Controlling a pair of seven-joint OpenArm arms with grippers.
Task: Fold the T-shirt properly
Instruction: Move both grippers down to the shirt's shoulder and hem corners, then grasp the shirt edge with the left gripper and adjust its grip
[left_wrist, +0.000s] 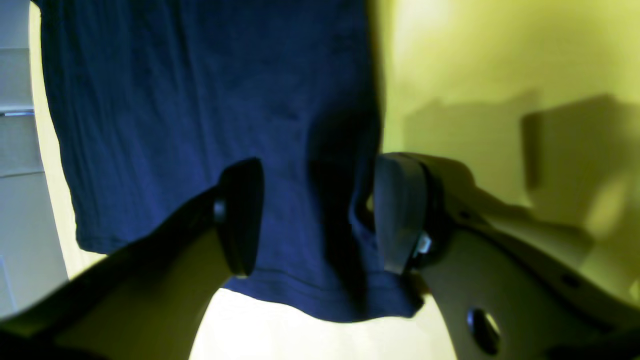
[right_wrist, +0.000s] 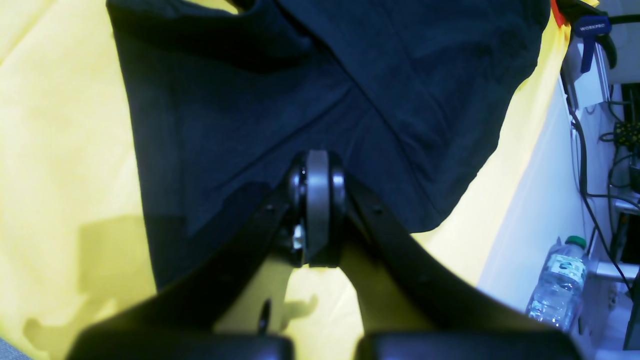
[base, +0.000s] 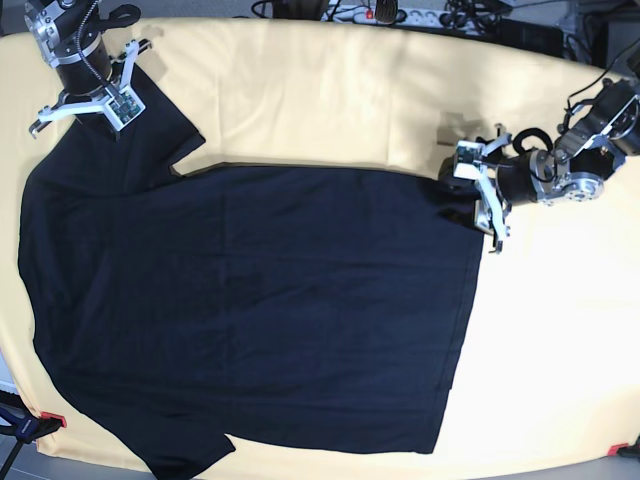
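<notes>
Yellow cloth: we've got it covering the whole table, and everything lies on it.
T-shirt: black cotton, spread nearly flat across the middle, one sleeve up by the far corner, hem toward our left arm.
Left gripper: jaws wide, straddling the hem corner and holding nothing.
Right gripper: pinched tight, and the sleeve fabric pulls in creases toward it, so we judge it holds the T-shirt there.
Step in hand: we reckon the left needs a bite on that hem corner.
Doing it well: we'd catch both layers deep between the pads, then lift both ends level so the fold lands straight.
</notes>
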